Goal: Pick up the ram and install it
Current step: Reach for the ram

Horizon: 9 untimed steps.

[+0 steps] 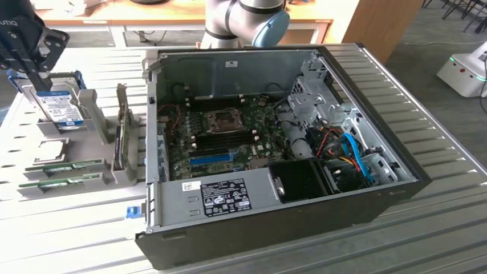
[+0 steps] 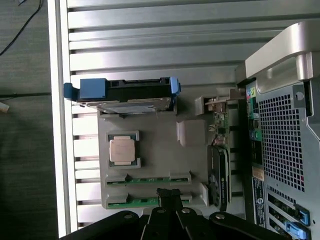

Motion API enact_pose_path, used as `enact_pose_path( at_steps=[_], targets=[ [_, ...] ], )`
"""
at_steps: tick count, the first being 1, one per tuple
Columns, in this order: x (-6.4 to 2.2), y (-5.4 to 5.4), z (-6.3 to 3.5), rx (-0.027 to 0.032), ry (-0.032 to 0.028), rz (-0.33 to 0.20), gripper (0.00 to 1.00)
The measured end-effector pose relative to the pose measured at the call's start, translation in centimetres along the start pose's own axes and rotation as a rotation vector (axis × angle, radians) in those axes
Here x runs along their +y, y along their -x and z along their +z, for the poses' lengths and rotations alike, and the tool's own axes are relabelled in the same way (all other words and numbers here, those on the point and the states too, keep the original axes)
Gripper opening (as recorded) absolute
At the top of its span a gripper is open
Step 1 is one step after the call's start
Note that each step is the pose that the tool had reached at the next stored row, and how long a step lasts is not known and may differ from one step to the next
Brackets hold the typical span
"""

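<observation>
Two green ram sticks lie edge-up in slots of a grey holder [image 1: 91, 137] at the exterior view's left, one [image 1: 67, 167] just behind the other [image 1: 59, 184]. The wrist view looks down on the same pair, one [image 2: 147, 179] beside the other [image 2: 131, 202]. My gripper [image 1: 42, 84] hangs high over the holder's near part, well above the ram. Its black fingertips [image 2: 168, 193] are pressed together with nothing between them. The open computer case [image 1: 380, 200] lies on its side with the motherboard [image 1: 228, 134] exposed.
The holder also carries a square CPU [image 2: 124, 151], the blue-railed hard drive [image 2: 125, 92] and an upright card [image 1: 122, 134]. The case's rear panel [image 2: 280, 140] stands close beside the holder. The slatted white table [image 1: 68, 228] has bare room in front of the holder.
</observation>
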<state>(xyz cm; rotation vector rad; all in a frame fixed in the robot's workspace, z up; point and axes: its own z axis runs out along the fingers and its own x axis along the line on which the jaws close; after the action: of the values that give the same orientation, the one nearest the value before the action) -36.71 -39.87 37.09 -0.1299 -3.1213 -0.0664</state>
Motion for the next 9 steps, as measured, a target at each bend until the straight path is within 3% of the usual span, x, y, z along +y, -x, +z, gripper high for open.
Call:
enact_pose_path(
  at_steps=[9],
  targets=[
    [-0.13, -1.5, 0.2, 0.0076, -0.0006, 0.002, 0.11]
  ],
)
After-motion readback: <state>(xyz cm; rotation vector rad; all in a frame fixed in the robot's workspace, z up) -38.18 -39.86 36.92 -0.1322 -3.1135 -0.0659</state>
